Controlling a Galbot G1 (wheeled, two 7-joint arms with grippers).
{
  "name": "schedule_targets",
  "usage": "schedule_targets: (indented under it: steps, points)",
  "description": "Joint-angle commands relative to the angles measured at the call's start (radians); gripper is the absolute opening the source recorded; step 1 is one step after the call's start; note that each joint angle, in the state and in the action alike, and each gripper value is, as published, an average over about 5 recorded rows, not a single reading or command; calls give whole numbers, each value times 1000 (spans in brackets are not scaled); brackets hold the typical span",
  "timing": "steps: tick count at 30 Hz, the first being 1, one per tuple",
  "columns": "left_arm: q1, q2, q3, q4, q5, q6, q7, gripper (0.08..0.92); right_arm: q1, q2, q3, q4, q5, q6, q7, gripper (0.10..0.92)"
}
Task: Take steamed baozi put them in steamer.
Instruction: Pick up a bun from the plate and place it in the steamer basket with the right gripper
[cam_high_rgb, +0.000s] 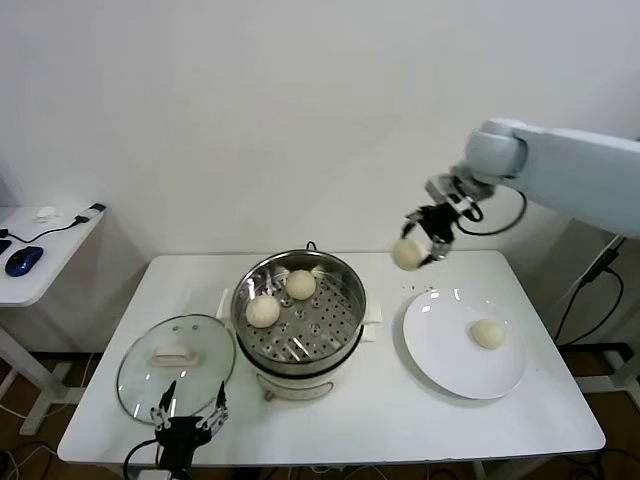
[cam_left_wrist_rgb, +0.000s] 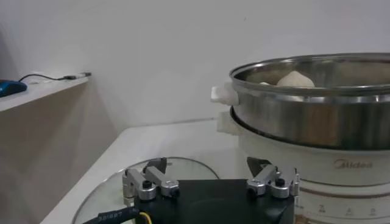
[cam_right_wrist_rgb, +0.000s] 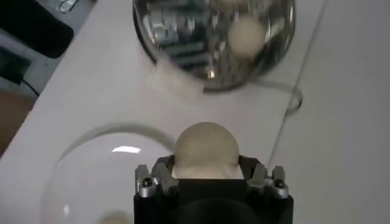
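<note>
Left gripper (cam_high_rgb: 188, 418) parked low at the surface's near edge by the glass lid (cam_high_rgb: 176, 352), fingers apart, empty. Two baozi (cam_high_rgb: 263, 311) sit in the steamer (cam_high_rgb: 300, 312). Right gripper (cam_high_rgb: 415, 246) fingers clamped on a third bun (cam_high_rgb: 407, 254), airborne between plate (cam_high_rgb: 464, 343) and steamer. Last baozi (cam_high_rgb: 488, 334) on the plate. Roughly half done.
</note>
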Motion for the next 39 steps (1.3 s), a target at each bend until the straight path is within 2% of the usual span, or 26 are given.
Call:
schedule_targets:
  steps: [1, 11, 24, 29, 34, 39]
  points:
    - [0, 0, 2, 1, 1, 1, 0, 823, 71, 280, 45, 195, -85, 131, 9, 704]
    - [2, 3, -9, -5, -5, 3, 0, 823, -170, 404, 13, 153, -358, 202, 53, 704]
    - [16, -5, -9, -6, -3, -7, -10, 823, -313, 426, -2, 18, -469, 147, 146, 704]
    - [16, -7, -8, -6, -3, -7, -15, 823, -313, 431, -2, -10, -445, 159, 125, 711]
    - [18, -7, -8, -9, -4, -7, -19, 823, -270, 415, 4, -8, -366, 178, 69, 798]
    - [22, -5, -7, -14, -3, -7, -19, 823, -171, 327, 30, 2, -277, 191, 33, 822]
